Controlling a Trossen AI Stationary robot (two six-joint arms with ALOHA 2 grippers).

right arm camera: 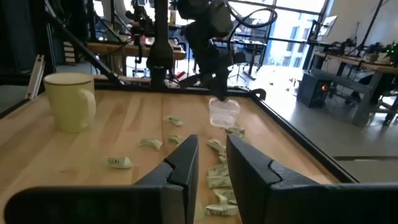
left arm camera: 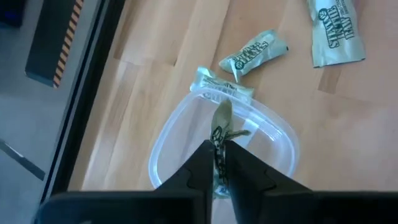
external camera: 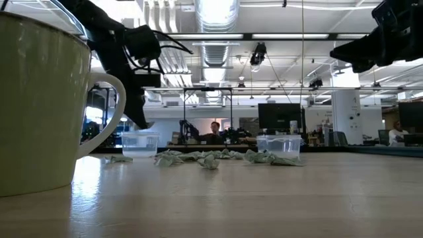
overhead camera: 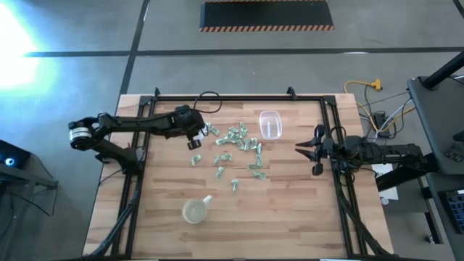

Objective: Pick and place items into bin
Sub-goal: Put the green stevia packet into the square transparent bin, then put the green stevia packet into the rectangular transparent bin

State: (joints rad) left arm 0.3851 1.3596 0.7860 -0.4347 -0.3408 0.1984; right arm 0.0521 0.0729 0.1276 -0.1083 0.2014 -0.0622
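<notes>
Robotics lab, exposed ceiling ducts [external camera: 218, 16], monitors [external camera: 279, 118], workbenches [right arm camera: 364, 68] behind

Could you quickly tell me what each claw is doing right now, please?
Left claw: closed on a small green packet, above a clear container.
Right claw: open, empty, waiting at the table's right side.

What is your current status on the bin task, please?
Left tool over clear container, pinching one packet. Right tool waiting at table's right edge, empty. Packets scattered mid-table; mug clear of the path.

Wooden table [overhead camera: 290, 210] carries packets [overhead camera: 239, 138], containers [overhead camera: 270, 125], cup [overhead camera: 195, 211].
</notes>
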